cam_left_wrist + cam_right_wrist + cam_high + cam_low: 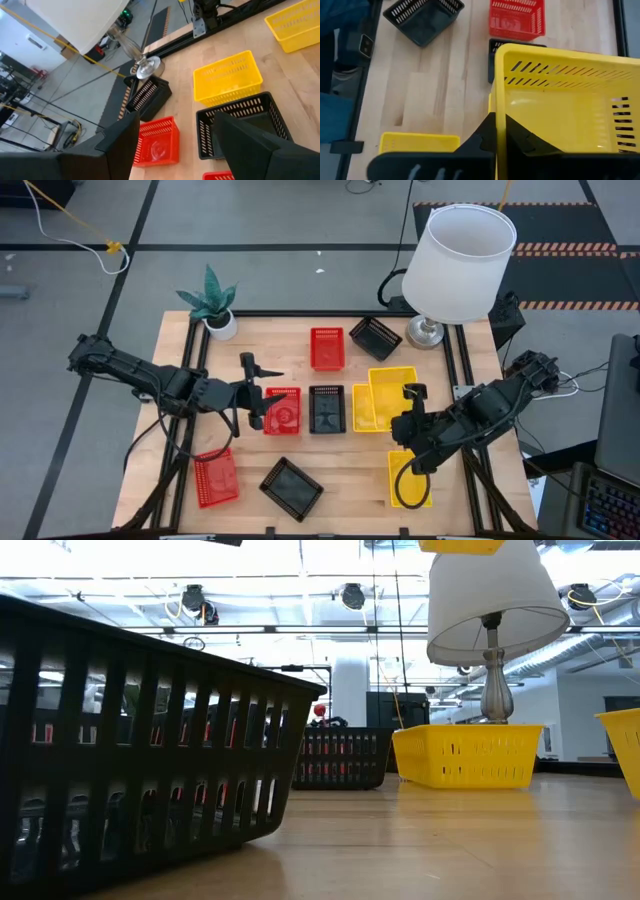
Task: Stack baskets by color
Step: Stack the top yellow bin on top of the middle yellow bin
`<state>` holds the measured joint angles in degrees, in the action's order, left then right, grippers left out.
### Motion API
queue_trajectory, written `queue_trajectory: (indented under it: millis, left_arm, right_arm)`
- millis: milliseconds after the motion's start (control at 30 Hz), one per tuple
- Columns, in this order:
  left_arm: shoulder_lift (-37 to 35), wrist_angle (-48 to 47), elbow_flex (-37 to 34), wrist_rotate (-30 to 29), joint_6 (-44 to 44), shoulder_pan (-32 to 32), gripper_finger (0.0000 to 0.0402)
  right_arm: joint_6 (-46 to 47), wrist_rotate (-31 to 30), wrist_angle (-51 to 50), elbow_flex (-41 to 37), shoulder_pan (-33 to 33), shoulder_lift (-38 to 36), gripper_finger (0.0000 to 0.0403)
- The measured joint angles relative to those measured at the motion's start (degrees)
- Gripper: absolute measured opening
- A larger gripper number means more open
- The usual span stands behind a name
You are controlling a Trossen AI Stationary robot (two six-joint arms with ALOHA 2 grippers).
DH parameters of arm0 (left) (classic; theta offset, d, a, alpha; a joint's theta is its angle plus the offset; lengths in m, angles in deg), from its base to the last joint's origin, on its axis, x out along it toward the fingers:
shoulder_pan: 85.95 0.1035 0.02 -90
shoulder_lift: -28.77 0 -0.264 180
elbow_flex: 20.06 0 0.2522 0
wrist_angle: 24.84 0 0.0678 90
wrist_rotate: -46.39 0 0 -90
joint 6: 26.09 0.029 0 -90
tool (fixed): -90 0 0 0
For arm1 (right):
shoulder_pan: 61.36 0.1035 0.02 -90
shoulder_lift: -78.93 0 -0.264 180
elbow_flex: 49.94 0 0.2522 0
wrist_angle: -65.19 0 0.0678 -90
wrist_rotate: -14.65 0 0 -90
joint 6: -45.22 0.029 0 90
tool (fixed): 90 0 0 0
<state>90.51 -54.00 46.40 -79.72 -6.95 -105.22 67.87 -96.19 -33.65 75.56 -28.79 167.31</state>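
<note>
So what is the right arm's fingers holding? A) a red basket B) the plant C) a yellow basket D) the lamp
C: in the right wrist view the right fingers are pinched shut on the wall of a yellow basket, lifted above another yellow one.

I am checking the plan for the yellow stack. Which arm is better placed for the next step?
The right. Its gripper is shut on a raised yellow basket directly above another yellow basket, probably ready to stack. The left gripper stands open high above the table.
</note>
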Motion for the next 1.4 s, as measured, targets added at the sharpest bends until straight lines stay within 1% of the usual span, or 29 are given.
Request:
queue_trajectory:
  millis: [400, 567, 800, 867, 1067, 1400]
  left_arm:
    - [0.0, 0.0, 0.0, 0.0, -1.3, 0.0, 0.0257]
    - [0.0, 0.0, 0.0, 0.0, -1.3, 0.0, 0.0257]
    - [0.0, 0.0, 0.0, 0.0, -1.4, 0.0, 0.0257]
    - [0.0, 0.0, 0.0, 0.0, -1.5, 0.0, 0.0257]
    - [0.0, 0.0, 0.0, 0.0, -1.5, 0.0, 0.0257]
    - [0.0, 0.0, 0.0, 0.0, -1.5, 0.0, 0.0257]
  right_arm:
    - [-2.9, -0.2, 0.4, -0.3, -2.0, 0.0, 0.0002]
    - [-4.8, -0.4, 3.8, -3.1, -2.7, 0.0, 0.0002]
    - [-6.3, -0.6, 12.2, -12.0, -4.0, 0.1, 0.0002]
    - [-5.8, -2.0, 14.3, -14.9, -4.2, 0.1, 0.0002]
    - [-3.8, -1.9, 19.3, -23.2, -4.9, 0.0, 0.0002]
    - [-3.3, -2.0, 27.3, -32.0, -4.9, 0.0, 0.0002]
